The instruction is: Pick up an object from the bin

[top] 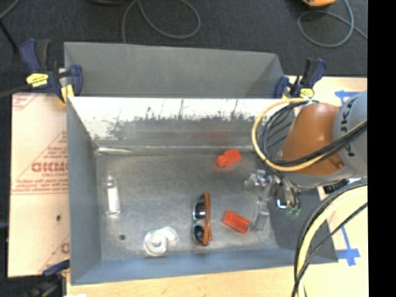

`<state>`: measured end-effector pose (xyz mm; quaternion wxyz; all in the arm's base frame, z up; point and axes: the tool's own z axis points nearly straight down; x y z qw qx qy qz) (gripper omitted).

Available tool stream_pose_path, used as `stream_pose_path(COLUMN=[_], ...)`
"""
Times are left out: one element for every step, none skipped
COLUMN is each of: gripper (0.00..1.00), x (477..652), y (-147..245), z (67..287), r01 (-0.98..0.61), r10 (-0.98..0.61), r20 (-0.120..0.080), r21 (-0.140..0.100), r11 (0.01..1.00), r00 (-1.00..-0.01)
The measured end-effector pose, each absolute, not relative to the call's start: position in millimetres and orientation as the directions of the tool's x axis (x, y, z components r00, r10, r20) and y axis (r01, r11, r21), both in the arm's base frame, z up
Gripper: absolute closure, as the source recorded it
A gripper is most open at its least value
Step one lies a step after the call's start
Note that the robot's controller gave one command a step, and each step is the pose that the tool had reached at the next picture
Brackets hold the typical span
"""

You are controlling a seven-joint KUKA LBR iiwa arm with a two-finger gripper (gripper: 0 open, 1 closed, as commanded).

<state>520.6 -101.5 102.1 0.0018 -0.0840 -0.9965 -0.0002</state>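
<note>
My gripper (262, 209) hangs low at the right side of the bin, close to the right wall. Just left of it, on the bin floor, lies a small flat orange block (235, 221), tilted, close to the gripper; whether they touch I cannot tell. A second orange block (228, 159) sits farther back near the rear wall. A pair of sunglasses (202, 218) with dark lenses and an orange frame lies lengthwise left of the near orange block.
A clear small bottle (112, 196) lies at the left of the bin. A whitish clear round piece (158, 241) rests near the front wall. The arm with its orange cover and looped cables reaches over the bin's right rim.
</note>
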Motion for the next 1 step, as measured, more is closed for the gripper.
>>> stream_pose_path(gripper=[0.0], x=[504.3], y=[-97.0], z=[108.0], r01=[0.339], r10=[0.339], r20=[-0.01], r21=[0.001], r11=[0.941], r00=[-0.941])
